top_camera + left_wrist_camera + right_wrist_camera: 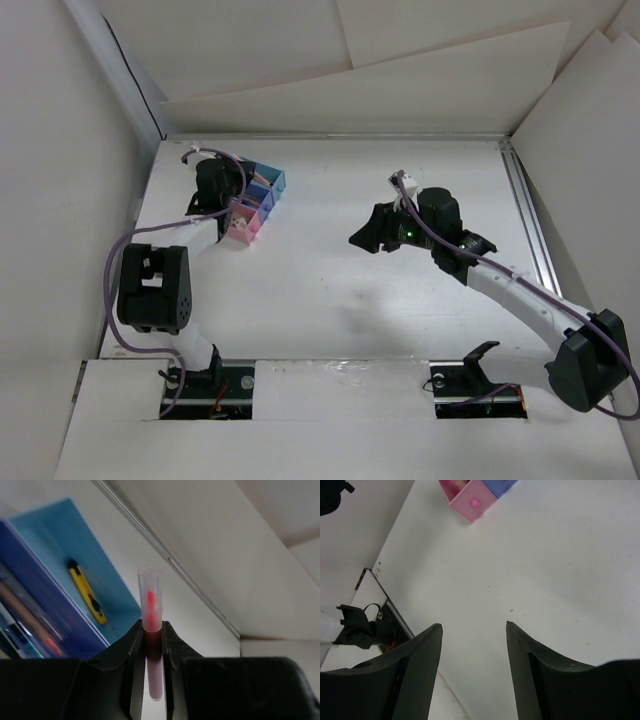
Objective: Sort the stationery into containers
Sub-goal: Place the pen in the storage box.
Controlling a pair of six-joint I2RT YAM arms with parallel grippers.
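The left claw (pixel 235 205) hangs over the joined bins (pixel 258 203), light blue, blue-violet and pink, at the white table's (pixel 330 300) far left in the overhead view, with the right claw (pixel 362 238) well apart near mid-table. From the left wrist, its fingers (pixel 135 645) clamp a slim pink pen (pixel 150 587) upright beside the light-blue bin (pixel 65 535), where a yellow-and-black cutter (pixel 87 592) lies. From the right wrist, the right claw's fingers (pixel 420 665) stand wide apart above the table, the pink bin (pixel 470 510) at the frame's top.

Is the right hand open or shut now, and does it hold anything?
Open and empty. In the right wrist view the right hand has its fingers wide apart, with only bare table between them.
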